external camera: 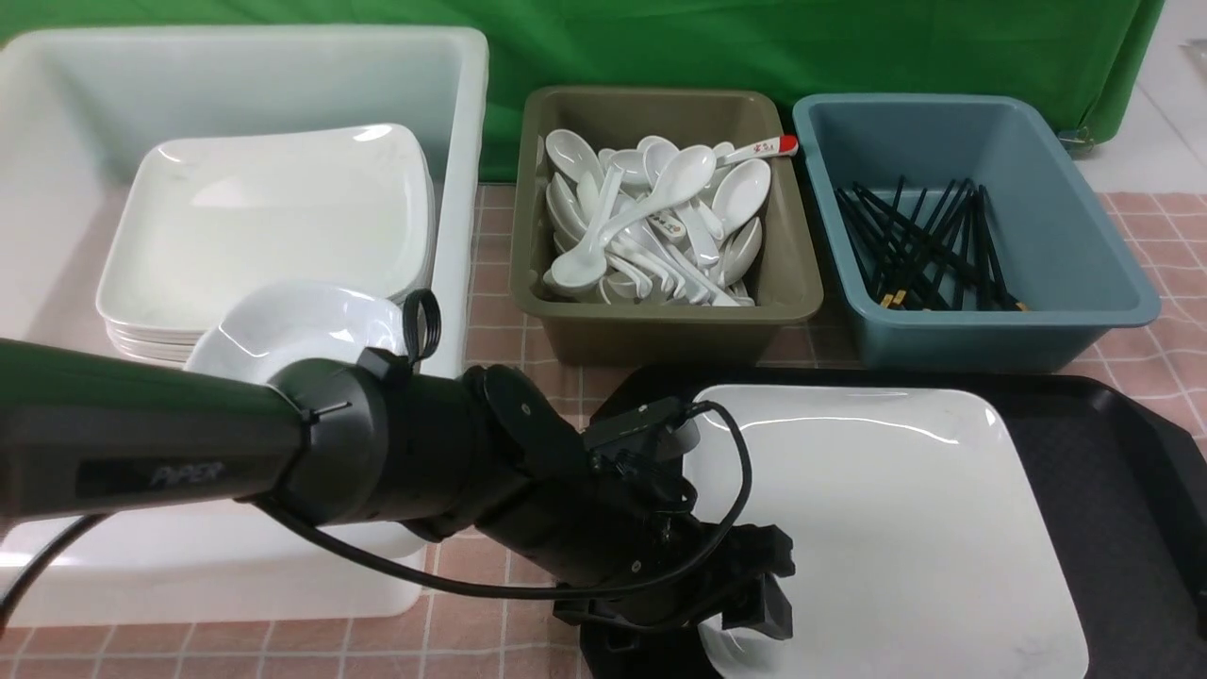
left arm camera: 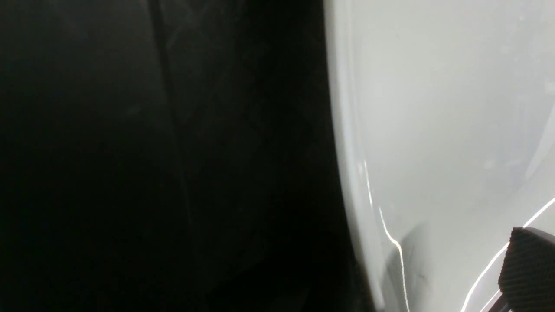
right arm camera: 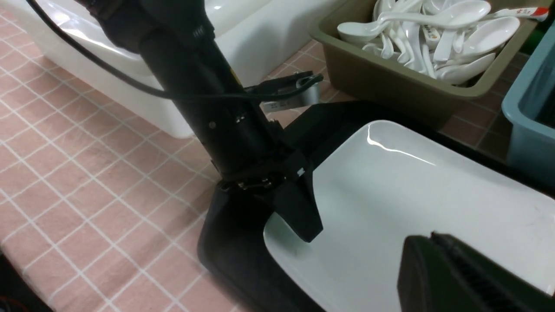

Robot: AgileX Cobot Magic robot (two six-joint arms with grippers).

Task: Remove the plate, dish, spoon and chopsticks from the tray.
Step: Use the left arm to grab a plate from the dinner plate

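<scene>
The large white square plate (external camera: 896, 528) lies on the black tray (external camera: 1113, 471). My left gripper (external camera: 754, 608) is open at the plate's left rim. One finger (right arm camera: 299, 212) reaches over the rim and the other is hidden. In the left wrist view one ribbed pad (left arm camera: 529, 268) hovers over the plate (left arm camera: 433, 108) beside the dark tray (left arm camera: 173, 173). My right gripper (right arm camera: 433, 236) is shut and empty above the plate (right arm camera: 412, 190). A small white dish (external camera: 292, 325) sits in the white tub. No spoon or chopsticks show on the tray.
The white tub (external camera: 453, 113) at the back left holds a stack of square plates (external camera: 264, 217). The olive bin (external camera: 660, 311) holds several white spoons. The blue bin (external camera: 1084, 236) holds several black chopsticks. A pink checked cloth covers the table.
</scene>
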